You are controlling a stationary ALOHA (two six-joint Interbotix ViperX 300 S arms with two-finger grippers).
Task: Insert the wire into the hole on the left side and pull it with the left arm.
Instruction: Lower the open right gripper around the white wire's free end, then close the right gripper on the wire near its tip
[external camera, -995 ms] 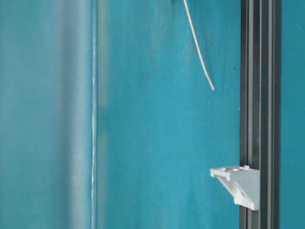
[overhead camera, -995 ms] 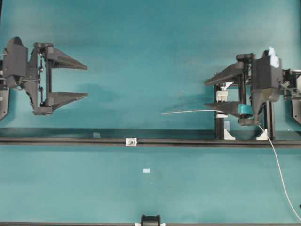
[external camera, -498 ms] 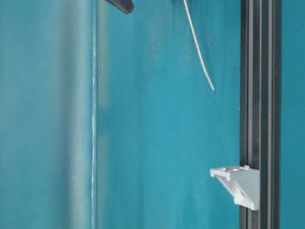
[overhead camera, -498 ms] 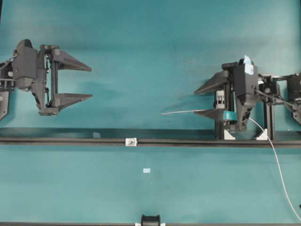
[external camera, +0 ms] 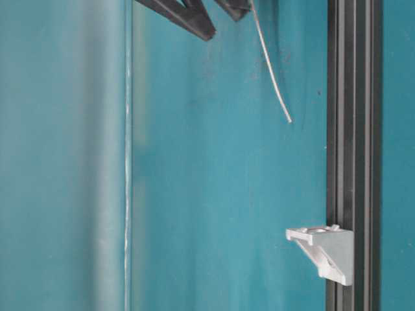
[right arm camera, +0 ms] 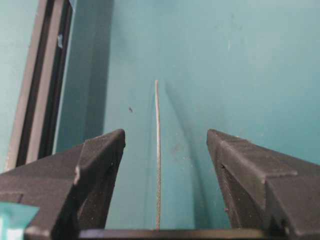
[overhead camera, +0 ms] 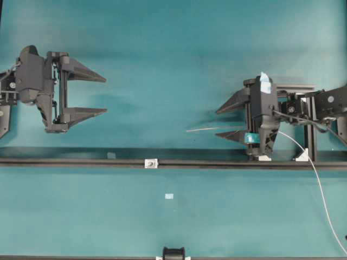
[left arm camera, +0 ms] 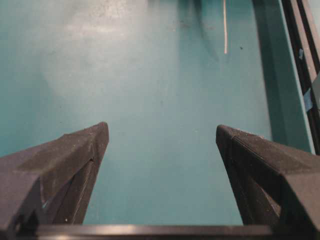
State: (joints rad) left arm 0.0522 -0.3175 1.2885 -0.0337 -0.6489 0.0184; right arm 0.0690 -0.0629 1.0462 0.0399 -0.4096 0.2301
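Note:
The wire (overhead camera: 206, 129) lies on the teal table, its free tip pointing left, and trails off to the lower right. My right gripper (overhead camera: 217, 123), marked with pale blue tape and teal, is open and straddles the wire without touching it. In the right wrist view the wire (right arm camera: 157, 150) runs up between the spread fingers of the right gripper (right arm camera: 165, 134). The hole (overhead camera: 148, 162) sits in a small silver-white fitting on the black rail, left of and below the wire tip. My left gripper (overhead camera: 106, 95) hovers open and empty at the far left; its wrist view shows the left gripper (left arm camera: 161, 130) and the distant wire (left arm camera: 225, 25).
A black rail (overhead camera: 81, 161) crosses the table from left to right. A small pale tape rectangle (overhead camera: 169, 196) lies below it. A black frame with white brackets (overhead camera: 309, 124) stands behind the right gripper. In the table-level view the right gripper's fingers (external camera: 188, 16) show left of the wire (external camera: 272, 71), above a white bracket (external camera: 324, 253).
My right gripper has moved left along the wire, still open, and its fingers have entered the table-level view. The left gripper shifted slightly right at first, then stayed still.

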